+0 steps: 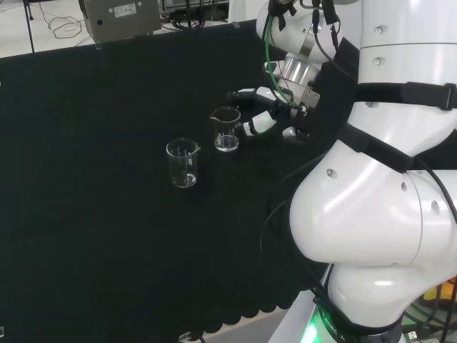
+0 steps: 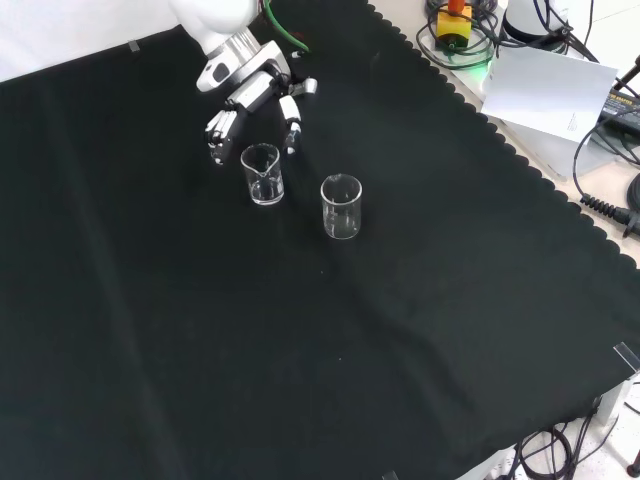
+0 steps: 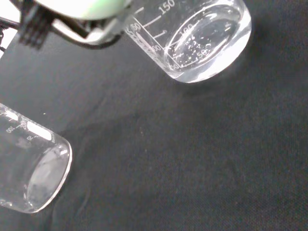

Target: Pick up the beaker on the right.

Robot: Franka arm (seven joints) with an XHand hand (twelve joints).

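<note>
Two clear glass beakers stand upright on the black cloth. In the head view one beaker (image 1: 226,129) is to the right and the other beaker (image 1: 183,163) is left of it and nearer. The hand (image 1: 268,113) is just right of the right-hand beaker, with its fingers relaxed and spread toward the glass, holding nothing. In the front view the hand (image 2: 250,92) comes from the top, and its fingers (image 2: 218,128) reach down on either side of the near beaker (image 2: 262,173) without closing on it. The second beaker (image 2: 341,206) stands to the right. The wrist view has both beakers (image 3: 202,38) (image 3: 29,168).
The arm's white links (image 1: 385,200) rise at the right of the head view. A grey box (image 1: 118,18) stands beyond the cloth's far edge. Cables and a white sheet (image 2: 545,90) lie off the cloth's scalloped edge in the front view.
</note>
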